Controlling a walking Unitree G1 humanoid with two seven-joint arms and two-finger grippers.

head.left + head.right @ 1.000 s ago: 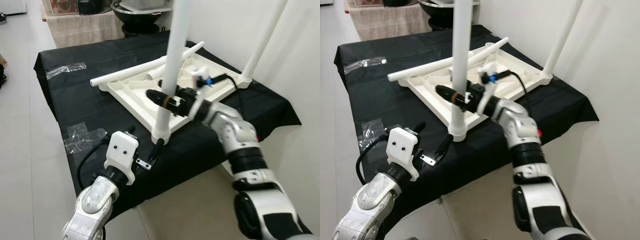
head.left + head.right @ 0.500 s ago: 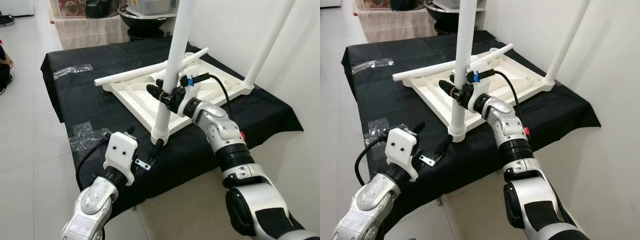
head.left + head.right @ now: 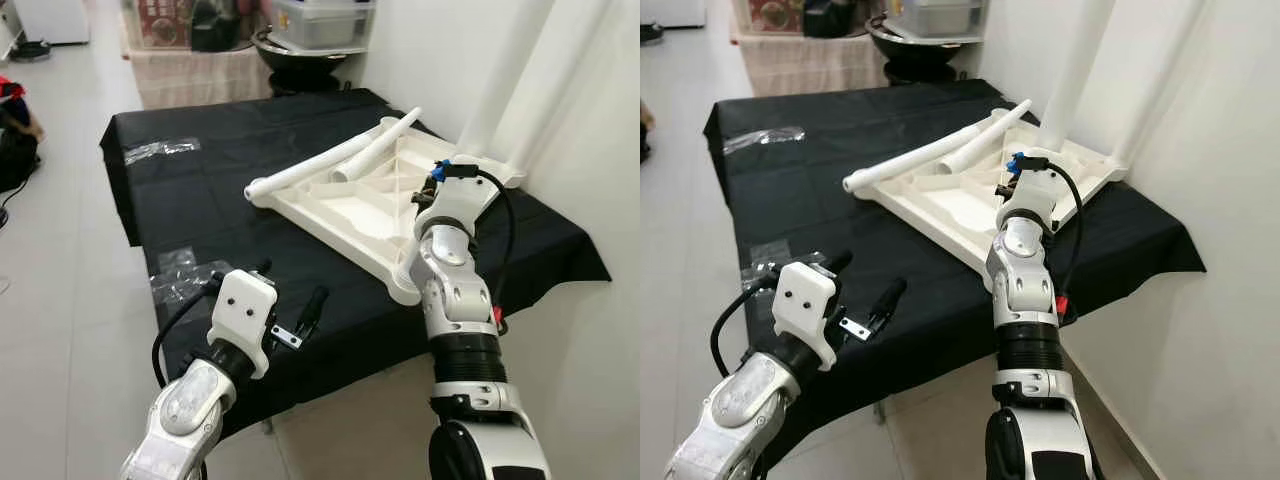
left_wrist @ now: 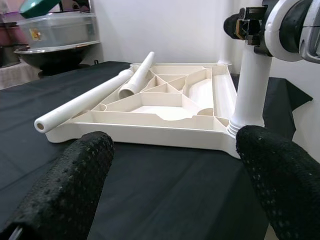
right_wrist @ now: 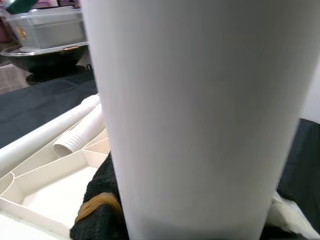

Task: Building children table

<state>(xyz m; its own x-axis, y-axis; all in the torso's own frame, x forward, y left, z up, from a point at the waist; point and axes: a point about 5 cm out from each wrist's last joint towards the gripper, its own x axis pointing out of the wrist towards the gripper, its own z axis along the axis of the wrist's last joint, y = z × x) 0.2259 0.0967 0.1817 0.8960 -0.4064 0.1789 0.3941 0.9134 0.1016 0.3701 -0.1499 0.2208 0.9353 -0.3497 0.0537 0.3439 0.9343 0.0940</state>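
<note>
One upturned white tabletop (image 3: 370,205) lies on the black-clothed table (image 3: 200,190); two loose legs (image 3: 330,165) rest across it, two stand upright (image 3: 1080,70); right gripper (image 5: 107,200) clasps one; left gripper (image 4: 175,175) gapes, empty, nearby.

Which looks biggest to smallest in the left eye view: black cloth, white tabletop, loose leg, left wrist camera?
1. black cloth
2. white tabletop
3. loose leg
4. left wrist camera, though nearness to the camera enlarges it

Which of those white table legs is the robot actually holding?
The upright leg at the upturned tabletop's near corner; the right gripper wraps around it. Two other legs lie loose on the tabletop.
</note>
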